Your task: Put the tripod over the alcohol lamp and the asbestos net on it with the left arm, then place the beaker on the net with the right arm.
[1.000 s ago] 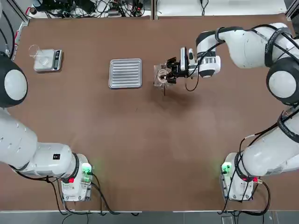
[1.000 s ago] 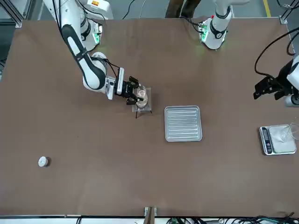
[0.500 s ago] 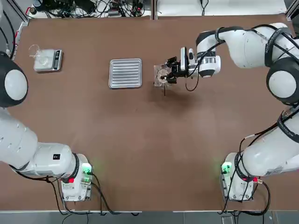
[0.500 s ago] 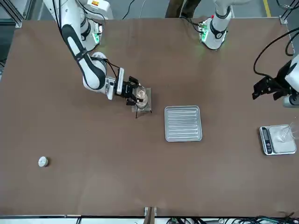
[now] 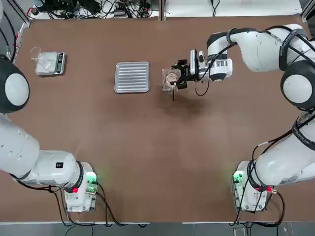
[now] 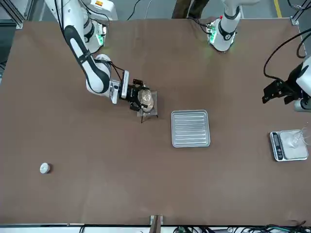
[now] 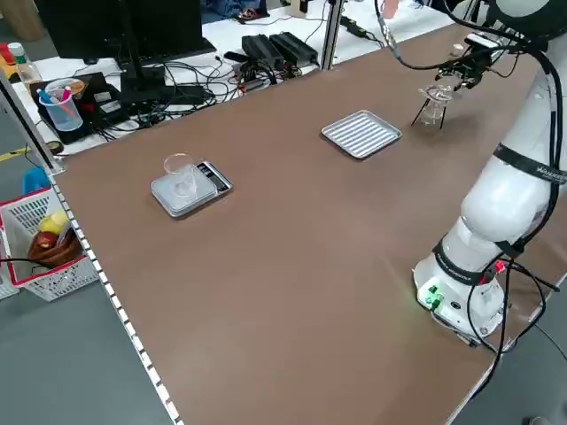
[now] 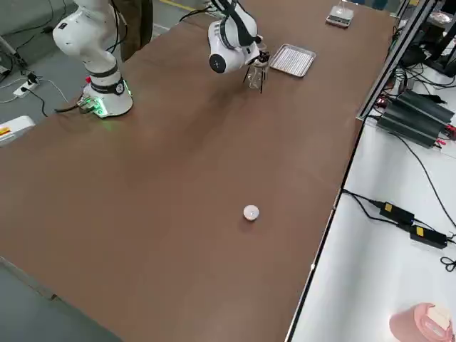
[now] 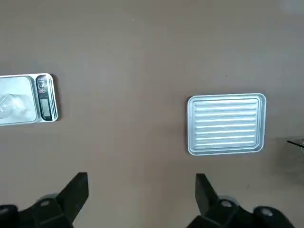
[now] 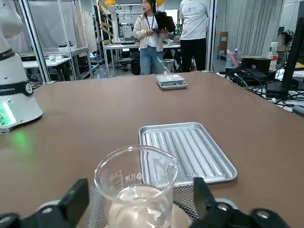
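The clear beaker (image 5: 171,78) (image 10: 135,173) stands upright on the grey asbestos net (image 5: 166,84) (image 10: 186,195), which lies on the black tripod (image 7: 431,112) right of the table's middle. My right gripper (image 5: 176,75) (image 6: 136,93) is level with the beaker, open, one finger on each side with a gap to the glass. The alcohol lamp is hidden under the net. My left gripper (image 9: 141,183) (image 6: 275,91) hangs open and empty high over the table's left side.
A ribbed silver tray (image 5: 132,77) lies just left of the tripod. A scale with a clear glass vessel (image 5: 49,63) sits at the far left. A small white cap lies beyond the right arm. People (image 10: 149,33) stand beyond the table.
The right gripper's fingers have spread apart and let go of the beaker, which stays on the net. The left arm has barely moved.
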You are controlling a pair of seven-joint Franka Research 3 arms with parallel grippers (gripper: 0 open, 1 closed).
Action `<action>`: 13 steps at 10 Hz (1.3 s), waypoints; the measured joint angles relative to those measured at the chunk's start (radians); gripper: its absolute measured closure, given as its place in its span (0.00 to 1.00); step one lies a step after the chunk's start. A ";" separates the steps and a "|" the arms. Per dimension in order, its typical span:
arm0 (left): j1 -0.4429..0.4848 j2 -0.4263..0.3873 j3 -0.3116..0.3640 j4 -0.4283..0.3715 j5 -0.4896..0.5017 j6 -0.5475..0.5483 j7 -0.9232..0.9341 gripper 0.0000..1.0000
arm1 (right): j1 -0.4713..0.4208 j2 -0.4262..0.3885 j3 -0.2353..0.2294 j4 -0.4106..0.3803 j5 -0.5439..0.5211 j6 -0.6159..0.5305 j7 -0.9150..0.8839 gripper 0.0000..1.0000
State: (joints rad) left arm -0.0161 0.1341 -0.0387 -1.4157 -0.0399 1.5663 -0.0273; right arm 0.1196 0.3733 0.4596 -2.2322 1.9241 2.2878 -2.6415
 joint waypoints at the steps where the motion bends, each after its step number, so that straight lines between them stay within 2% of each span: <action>1: 0.000 0.000 -0.001 0.000 0.000 0.000 0.000 0.00 | -0.002 0.000 -0.001 0.000 0.000 0.000 0.000 0.00; 8: 0.012 0.000 -0.001 0.005 0.000 0.000 0.000 0.00 | -0.069 0.001 0.007 -0.016 -0.001 0.001 0.000 0.00; 9: 0.010 0.000 -0.002 0.005 0.000 0.000 0.000 0.00 | -0.117 0.001 0.044 -0.021 -0.003 0.001 0.000 0.00; 10: 0.005 0.000 -0.003 0.005 0.000 0.000 0.000 0.00 | -0.203 0.000 0.118 -0.029 -0.008 0.002 -0.001 0.00; 12: 0.001 0.000 -0.005 0.005 0.000 -0.001 0.000 0.00 | -0.432 -0.008 0.297 -0.052 -0.041 0.006 -0.002 0.00; 13: 0.000 0.000 -0.005 0.006 0.000 -0.001 0.000 0.00 | -0.545 -0.014 0.371 -0.067 -0.069 0.005 -0.002 0.00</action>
State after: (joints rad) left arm -0.0161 0.1341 -0.0439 -1.4094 -0.0399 1.5654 -0.0274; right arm -0.4258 0.3597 0.8307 -2.2991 1.8549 2.2931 -2.6431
